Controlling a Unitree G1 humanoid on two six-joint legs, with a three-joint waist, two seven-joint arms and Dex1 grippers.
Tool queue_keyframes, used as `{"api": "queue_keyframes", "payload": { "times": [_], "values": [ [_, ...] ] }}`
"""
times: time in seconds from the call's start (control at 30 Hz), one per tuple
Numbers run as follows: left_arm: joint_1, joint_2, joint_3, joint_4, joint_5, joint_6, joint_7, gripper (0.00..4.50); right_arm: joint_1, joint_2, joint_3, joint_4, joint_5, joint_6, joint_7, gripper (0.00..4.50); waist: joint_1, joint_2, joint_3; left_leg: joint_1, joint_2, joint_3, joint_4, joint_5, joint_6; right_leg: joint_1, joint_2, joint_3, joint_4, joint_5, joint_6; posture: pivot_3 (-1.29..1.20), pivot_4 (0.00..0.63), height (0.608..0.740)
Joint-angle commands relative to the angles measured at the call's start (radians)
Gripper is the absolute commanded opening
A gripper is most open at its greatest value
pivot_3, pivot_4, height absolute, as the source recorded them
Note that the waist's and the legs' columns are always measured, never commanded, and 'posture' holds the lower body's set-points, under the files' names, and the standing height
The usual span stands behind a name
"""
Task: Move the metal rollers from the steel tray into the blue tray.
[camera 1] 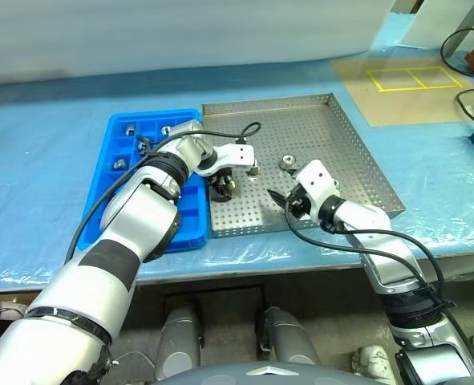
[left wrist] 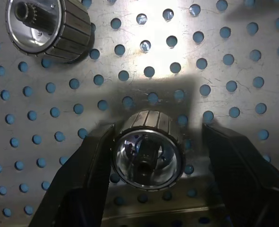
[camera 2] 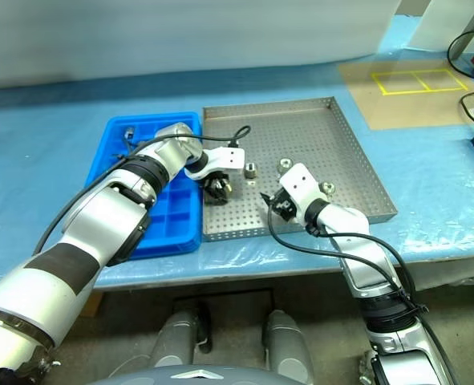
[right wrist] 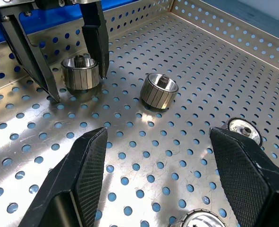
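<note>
The steel tray [camera 1: 349,136] lies in the middle of the table, with the blue tray [camera 1: 108,148] touching its left side. My left gripper [camera 1: 221,188] points down near the steel tray's front-left corner. It is open and straddles one upright metal roller [left wrist: 147,151]; one finger touches the roller's side and the other stands apart from it. My right gripper [right wrist: 158,175] hovers low over the tray's front middle, open, with nothing between its fingers. More rollers lie on the tray floor: one [camera 1: 253,168] just behind the left gripper, another [camera 1: 287,163], and one [camera 2: 326,188] beside my right wrist.
A few rollers [camera 1: 130,127] sit in the blue tray's far compartments. Blue sheeting covers the table. A brown mat with yellow tape squares [camera 1: 413,78] and black cables [camera 1: 469,104] lie at the far right. The steel tray's raised rim [camera 1: 237,231] runs close in front of both grippers.
</note>
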Motion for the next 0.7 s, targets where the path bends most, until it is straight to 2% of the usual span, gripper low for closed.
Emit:
{"api": "queue_keyframes", "payload": {
  "times": [0.03, 0.1, 0.17, 0.27, 0.4, 0.5, 0.63, 0.7],
  "values": [
    [0.008, 0.019, -0.014, -0.016, 0.015, -0.034, -0.01, 2.99, -0.014, -0.003, -0.011, -0.044, -0.002, -0.011, -0.002, 3.53, 0.0, 0.0, 0.0, 0.0, 0.0, 0.0, 0.0, 0.0, 0.0, 0.0, 0.0, 0.0, 0.0, 0.0, 0.0, -0.38, 0.15, 0.74],
    [0.012, 0.024, -0.017, -0.018, 0.018, -0.042, -0.002, 2.62, -0.014, -0.003, -0.01, -0.043, -0.002, -0.012, -0.001, 3.53, 0.0, 0.0, 0.0, 0.001, 0.0, 0.0, 0.0, 0.0, 0.0, 0.001, 0.0, 0.0, 0.0, 0.0, 0.0, -0.38, 0.15, 0.74],
    [0.013, 0.023, -0.016, -0.016, 0.019, -0.038, 0.022, 1.98, -0.014, -0.003, -0.01, -0.042, -0.002, -0.013, 0.0, 3.53, 0.0, 0.0, 0.0, 0.001, 0.0, 0.0, 0.0, 0.0, 0.0, 0.001, 0.0, 0.0, 0.0, 0.0, 0.0, -0.38, 0.15, 0.74],
    [0.013, 0.025, -0.013, -0.016, 0.015, -0.049, 0.033, 1.98, -0.017, -0.002, -0.009, -0.035, -0.003, -0.018, 0.0, 3.53, -0.001, 0.0, 0.0, 0.002, 0.0, 0.0, 0.0, 0.0, 0.0, 0.001, 0.0, 0.0, 0.0, 0.0, 0.0, -0.37, 0.15, 0.74],
    [0.009, 0.03, 0.021, -0.024, -0.023, -0.036, 0.005, 1.76, -0.027, 0.002, -0.008, -0.037, 0.006, -0.015, 0.008, 3.53, -0.001, 0.0, 0.0, 0.002, 0.0, 0.0, 0.0, 0.0, 0.0, 0.001, 0.0, 0.0, 0.0, 0.0, 0.0, -0.36, 0.15, 0.74],
    [0.023, 0.064, 0.053, -0.056, -0.063, -0.098, -0.023, 1.76, -0.04, 0.005, -0.014, -0.051, 0.034, -0.004, 0.033, 3.53, -0.002, 0.0, 0.0, 0.002, 0.0, 0.0, -0.001, 0.0, 0.0, 0.001, 0.0, 0.0, 0.0, 0.0, 0.0, -0.35, 0.15, 0.74],
    [0.079, 0.152, 0.142, -0.194, -0.203, -0.2, -0.226, 1.76, -0.071, -0.013, -0.025, -0.101, 0.111, 0.035, 0.113, 3.53, -0.001, 0.0, 0.0, 0.001, 0.0, 0.0, -0.002, 0.0, 0.0, 0.0, 0.0, 0.0, 0.0, 0.0, 0.0, -0.31, 0.15, 0.74],
    [0.124, 0.199, 0.183, -0.294, -0.265, -0.243, -0.262, 1.76, -0.092, -0.027, -0.023, -0.107, 0.134, 0.046, 0.147, 3.53, 0.002, 0.001, 0.0, 0.001, 0.0, 0.0, -0.003, 0.0, 0.0, 0.0, 0.0, 0.0, -0.001, 0.0, 0.0, -0.29, 0.15, 0.74]
  ]
}}
